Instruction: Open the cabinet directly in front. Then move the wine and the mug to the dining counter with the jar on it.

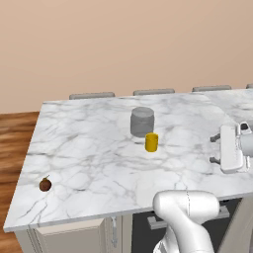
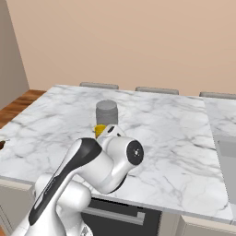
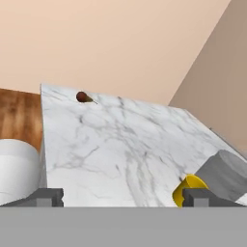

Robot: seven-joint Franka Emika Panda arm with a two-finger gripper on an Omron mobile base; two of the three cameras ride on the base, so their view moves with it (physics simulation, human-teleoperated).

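The yellow mug stands upright on the marble dining counter, just in front of the grey jar. My gripper hovers over the counter's right part, well to the right of the mug. It points toward the mug and is open with nothing between its fingers. In the hand view the mug shows low at the right, behind the right fingertip, with the jar beyond it. My arm hides most of the mug in the right base view; the jar stands behind it. The wine and the cabinet are out of view.
A small brown fruit lies near the counter's front left corner. Chair backs line the far edge. Wood floor lies past the left edge. A grey recessed area sits at the counter's right end.
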